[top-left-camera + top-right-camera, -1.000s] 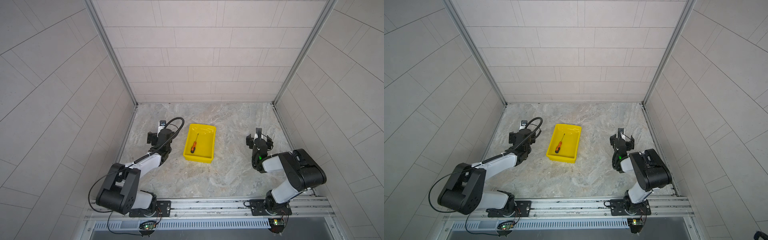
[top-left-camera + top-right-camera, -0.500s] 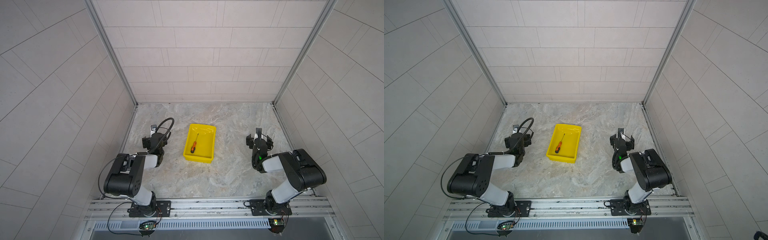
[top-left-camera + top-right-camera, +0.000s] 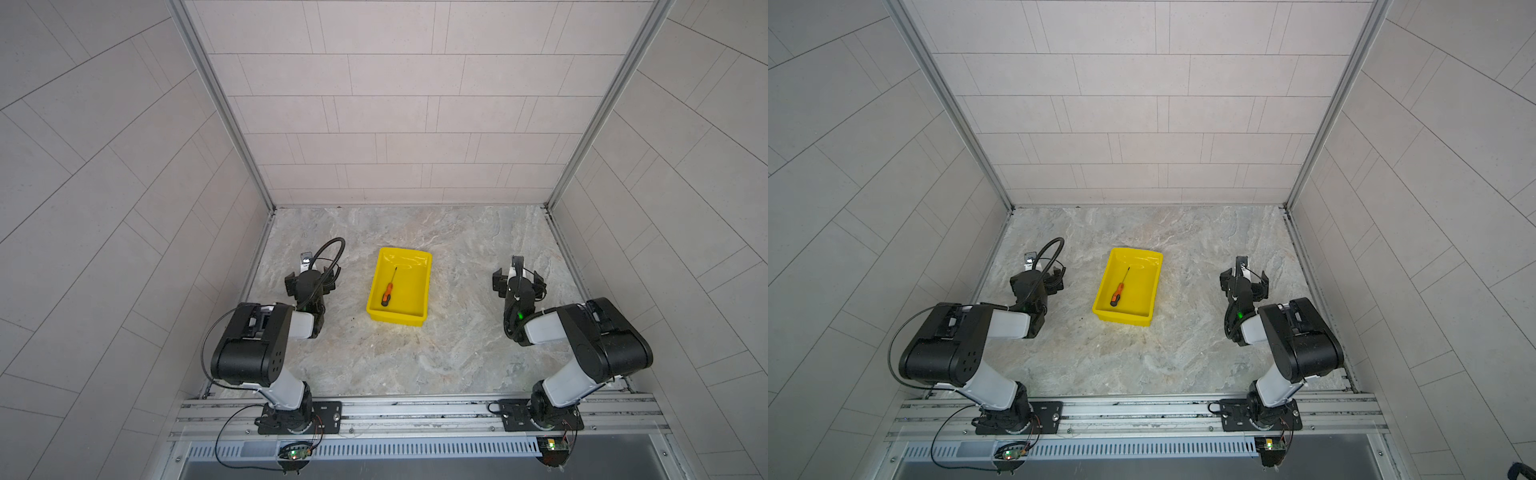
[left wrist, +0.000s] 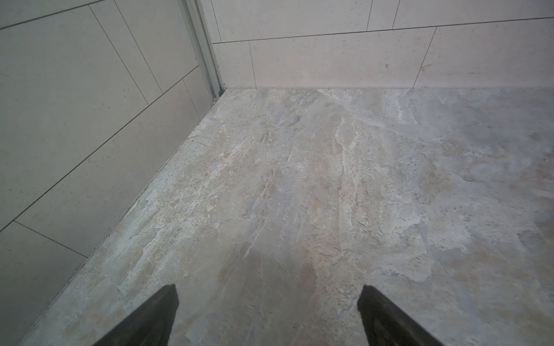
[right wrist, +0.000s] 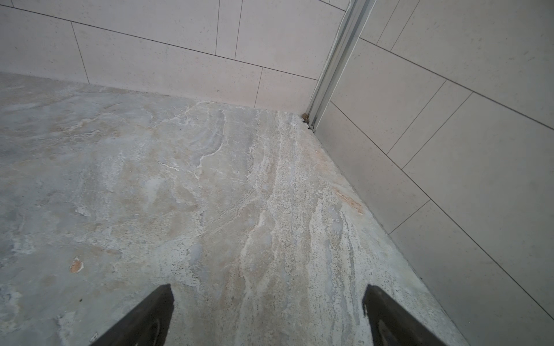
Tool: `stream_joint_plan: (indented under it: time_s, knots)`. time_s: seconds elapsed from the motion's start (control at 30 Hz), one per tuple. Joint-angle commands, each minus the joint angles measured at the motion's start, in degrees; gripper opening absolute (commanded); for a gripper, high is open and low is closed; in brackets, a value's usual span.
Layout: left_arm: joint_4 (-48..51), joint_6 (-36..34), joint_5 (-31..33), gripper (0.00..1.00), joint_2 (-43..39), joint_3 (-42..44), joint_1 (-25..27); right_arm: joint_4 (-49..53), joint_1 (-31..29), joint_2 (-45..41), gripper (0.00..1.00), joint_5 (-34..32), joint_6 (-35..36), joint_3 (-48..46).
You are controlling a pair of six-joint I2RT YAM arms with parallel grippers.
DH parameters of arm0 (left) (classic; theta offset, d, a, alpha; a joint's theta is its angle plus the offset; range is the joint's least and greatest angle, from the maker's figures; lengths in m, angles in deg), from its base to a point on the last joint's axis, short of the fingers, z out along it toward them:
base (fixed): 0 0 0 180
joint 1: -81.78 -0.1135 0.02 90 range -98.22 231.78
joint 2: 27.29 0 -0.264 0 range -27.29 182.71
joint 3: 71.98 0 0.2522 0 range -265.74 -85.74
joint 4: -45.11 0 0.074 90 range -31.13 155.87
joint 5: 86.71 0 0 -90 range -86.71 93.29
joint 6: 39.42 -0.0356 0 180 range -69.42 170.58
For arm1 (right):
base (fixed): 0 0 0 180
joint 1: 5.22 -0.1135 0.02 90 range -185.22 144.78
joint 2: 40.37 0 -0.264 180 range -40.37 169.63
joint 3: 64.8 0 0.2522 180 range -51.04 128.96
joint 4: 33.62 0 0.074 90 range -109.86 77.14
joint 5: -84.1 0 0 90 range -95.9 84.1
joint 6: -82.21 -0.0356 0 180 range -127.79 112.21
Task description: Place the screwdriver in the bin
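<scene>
Fingers (image 4: 162, 311) of the left gripper (image 3: 310, 281) stood spread wide with nothing between them, and in the left wrist view only the bare marble tabletop (image 4: 299, 179) showed in the gap. Its counterpart, the right gripper (image 3: 518, 281), was likewise released, its two dark fingers (image 5: 150, 311) parted over plain stone near the far right corner of the walls. The screwdriver (image 3: 387, 293) lay flat inside the bin (image 3: 411, 291), as both top views showed. It was in the bin's left half toward the near end, with the orange handle and black butt nearest and the thin shaft pointing far and slightly right. The bin sat on the tabletop between the two grippers and well apart from each, to the right of the left gripper's fingers and to the left of the right gripper's. Both arms were folded low beside their side walls.
</scene>
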Motion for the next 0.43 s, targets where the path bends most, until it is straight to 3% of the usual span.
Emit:
stream_joint_plan:
  time_s: [0.0, 0.4]
  knots:
    - [-2.2, -0.1, -0.4, 1.0, -0.1, 0.5, 0.2, -0.6, -0.2, 0.1, 0.99, -0.3, -0.7, 0.4]
    - [-2.2, -0.1, -0.4, 1.0, -0.1, 0.5, 0.2, 0.4, 0.1, -0.1, 0.99, 0.2, -0.9, 0.7]
